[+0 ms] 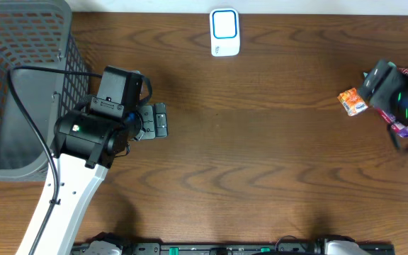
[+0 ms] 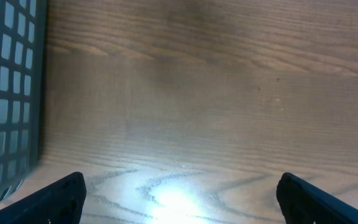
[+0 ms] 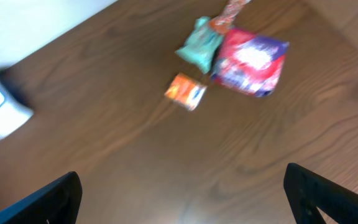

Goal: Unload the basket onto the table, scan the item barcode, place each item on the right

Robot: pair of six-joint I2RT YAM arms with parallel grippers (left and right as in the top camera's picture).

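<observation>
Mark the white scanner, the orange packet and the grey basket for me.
white scanner [image 1: 224,32], overhead view, centre of its blue-framed face.
orange packet [image 3: 186,91], right wrist view, middle of its upper face.
grey basket [image 1: 20,42], overhead view, mesh wall.

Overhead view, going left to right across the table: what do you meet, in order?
Gray basket → left gripper → white scanner → orange packet. The right arm overlaps the pink packet, so both are left out.

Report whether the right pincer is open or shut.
Open. The right pincer shows its fingers spread to the frame's bottom corners, bare table between them, holding nothing.
</observation>
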